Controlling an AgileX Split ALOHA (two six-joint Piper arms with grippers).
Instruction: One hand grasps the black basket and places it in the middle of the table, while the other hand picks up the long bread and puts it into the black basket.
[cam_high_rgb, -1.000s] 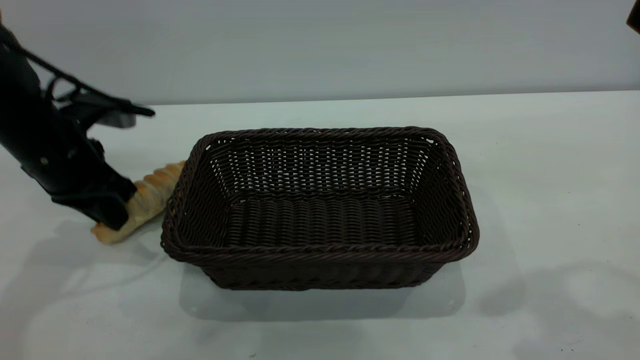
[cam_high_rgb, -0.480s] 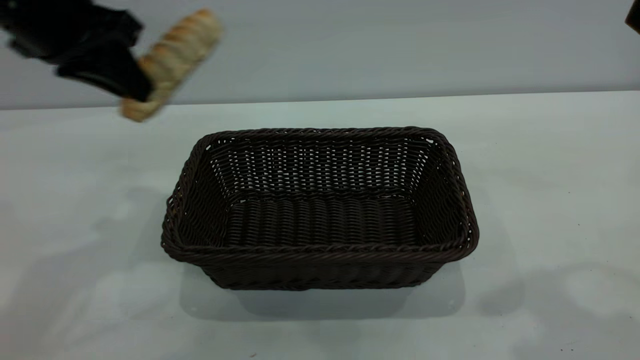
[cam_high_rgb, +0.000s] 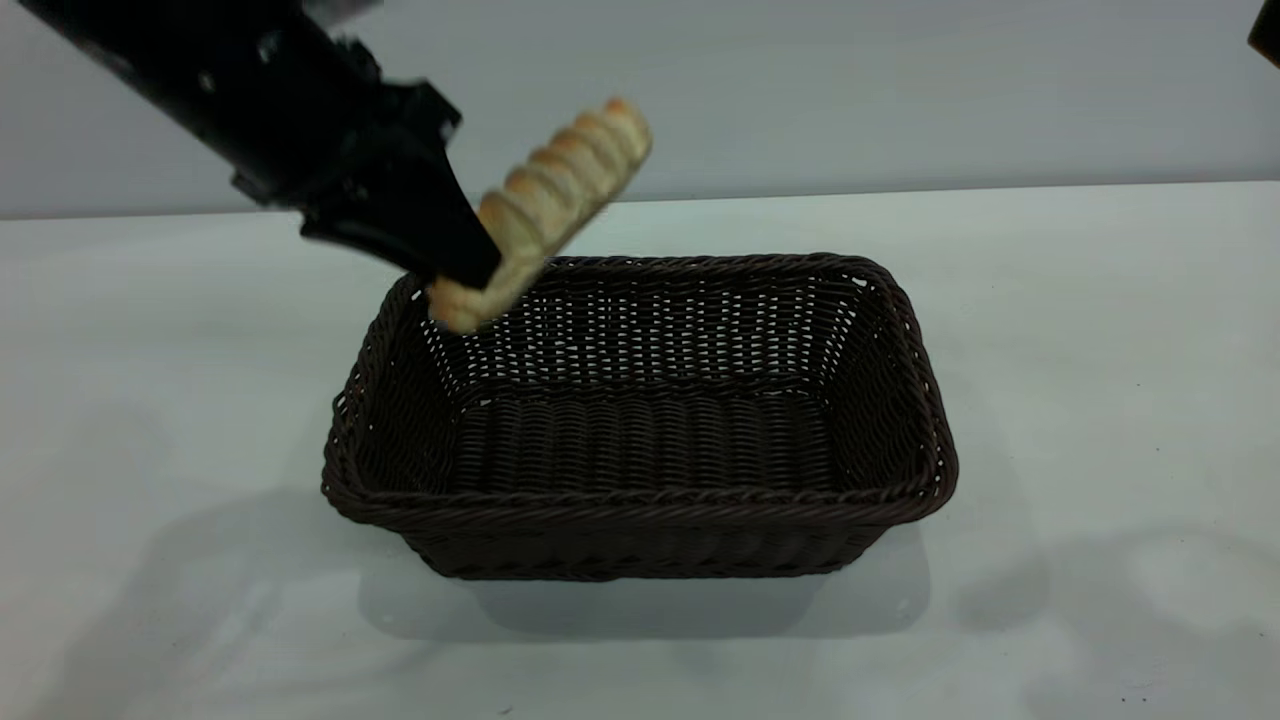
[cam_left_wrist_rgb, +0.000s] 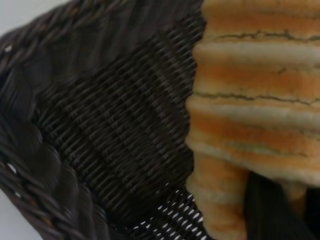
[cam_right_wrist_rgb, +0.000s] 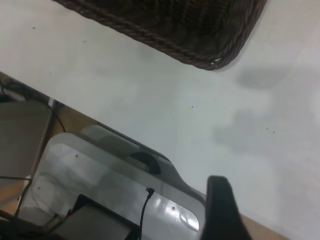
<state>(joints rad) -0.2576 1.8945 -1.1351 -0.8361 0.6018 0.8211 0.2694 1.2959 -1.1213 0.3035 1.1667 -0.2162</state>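
Bright even light, soft shadows, blurred wrist close-up

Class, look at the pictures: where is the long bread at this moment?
In the exterior view, the long bread hangs tilted in the air, held by the left claw above the far left corner of the black basket, not yet inside it.

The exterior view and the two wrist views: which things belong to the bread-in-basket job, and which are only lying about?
Belong to the job:
- long bread, held in the left gripper above the basket
- black basket
- table

Only lying about:
- grey base plate with a cable past the table edge, in the right wrist view
- right gripper, parked away from the basket
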